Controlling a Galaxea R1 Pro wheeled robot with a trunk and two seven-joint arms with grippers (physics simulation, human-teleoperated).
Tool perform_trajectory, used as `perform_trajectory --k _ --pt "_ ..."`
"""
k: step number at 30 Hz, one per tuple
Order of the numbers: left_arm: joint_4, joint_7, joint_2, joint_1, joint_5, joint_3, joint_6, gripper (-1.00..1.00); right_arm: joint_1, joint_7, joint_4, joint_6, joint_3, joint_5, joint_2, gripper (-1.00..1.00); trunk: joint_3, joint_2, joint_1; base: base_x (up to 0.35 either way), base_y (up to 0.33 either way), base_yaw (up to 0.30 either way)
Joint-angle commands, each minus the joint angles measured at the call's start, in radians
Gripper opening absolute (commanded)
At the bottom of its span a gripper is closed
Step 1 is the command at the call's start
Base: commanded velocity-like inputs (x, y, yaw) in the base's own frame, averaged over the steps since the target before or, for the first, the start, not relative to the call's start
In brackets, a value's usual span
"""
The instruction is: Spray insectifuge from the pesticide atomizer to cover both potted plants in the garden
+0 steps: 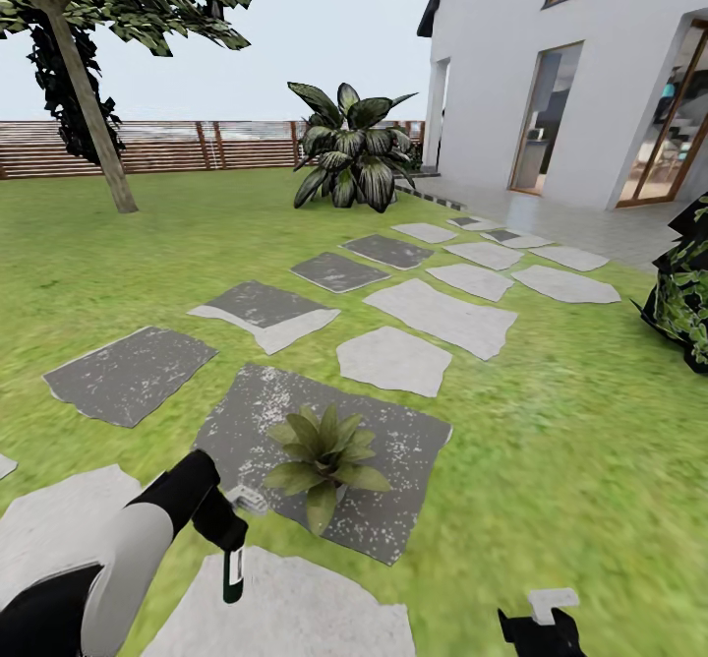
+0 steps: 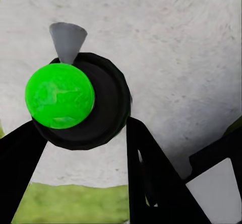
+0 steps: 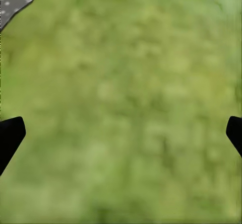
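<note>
So the pickup part looks done: the left gripper [image 1: 228, 531] has its jaws pinched on the small dark pesticide atomizer with the green mark [image 1: 233, 570], hanging just over a pale rough stone slab [image 1: 295, 608] at the near left. In the left wrist view the bottle's [image 2: 80, 103] round black top with a glossy green cap sits between the dark fingers [image 2: 151, 178]. The right gripper [image 1: 539, 629] idles over fuzzy lawn [image 3: 121, 103], jaws spread.

Spraying is what's left, I'd say. One potted plant, a speckled rosette of pointed green leaves [image 1: 323, 455], sits just beyond on a dark grey flecked slab [image 1: 393, 441]. No second one that I can spot. Farther off: a broad-leaved dark bush [image 1: 349, 150] and a brown slatted fence [image 1: 197, 146].
</note>
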Motion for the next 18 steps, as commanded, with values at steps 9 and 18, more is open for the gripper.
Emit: perform_trajectory --k 9,18 --pt "0.000 -0.005 -0.003 0.002 -0.011 0.005 0.010 -1.00 -0.001 0.001 0.002 -0.003 -0.002 0.008 0.002 1.00 -0.001 0.000 0.000 0.284 0.000 0.000" --pt "0.005 -0.005 0.005 0.010 -0.011 -0.046 0.008 -1.00 -0.001 0.001 0.002 -0.003 -0.002 0.008 0.002 1.00 -0.001 0.000 0.000 0.267 0.000 0.000"
